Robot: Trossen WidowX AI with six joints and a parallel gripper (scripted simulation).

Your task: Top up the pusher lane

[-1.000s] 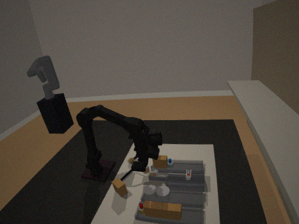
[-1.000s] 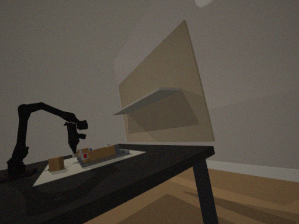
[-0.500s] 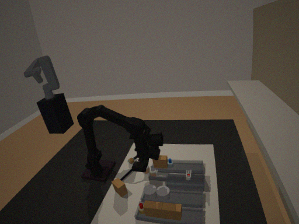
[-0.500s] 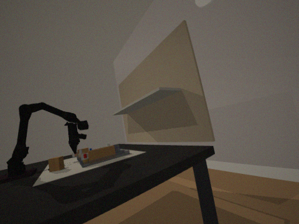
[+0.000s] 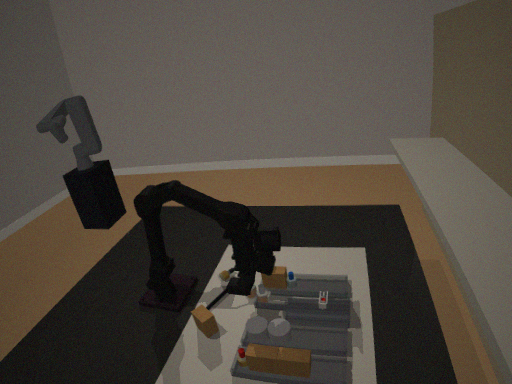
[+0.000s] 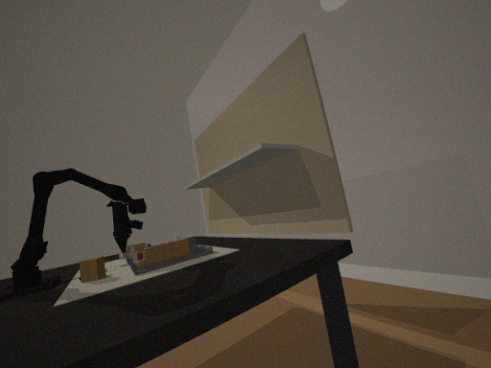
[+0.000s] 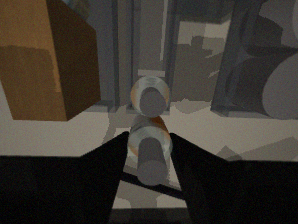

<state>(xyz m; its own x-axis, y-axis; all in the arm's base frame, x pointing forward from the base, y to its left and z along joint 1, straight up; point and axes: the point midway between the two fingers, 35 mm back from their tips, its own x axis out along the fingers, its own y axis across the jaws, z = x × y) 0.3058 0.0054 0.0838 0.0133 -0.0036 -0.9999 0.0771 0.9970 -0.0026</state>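
Black table (image 6: pixel 268 259), bearing a pale mat (image 5: pixel 345 260). Grey pusher lanes (image 5: pixel 320 285) in parallel rows on the mat. Black arm (image 5: pixel 190 200), wrist pointed down at the lane fronts. Gripper (image 7: pixel 150 165) clamped on the loose jar (image 7: pixel 150 150), just before the lane mouth; matching lane jar (image 7: pixel 150 97) directly ahead, possibly touching.

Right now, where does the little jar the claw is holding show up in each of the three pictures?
Top: hidden under the gripper, at the lane fronts.
Exterior: too small to tell; it would be below the gripper.
Wrist: lower centre, the held jar between the dark fingers, its twin jar just ahead.
Shared landmark: the brown box beside the lane.
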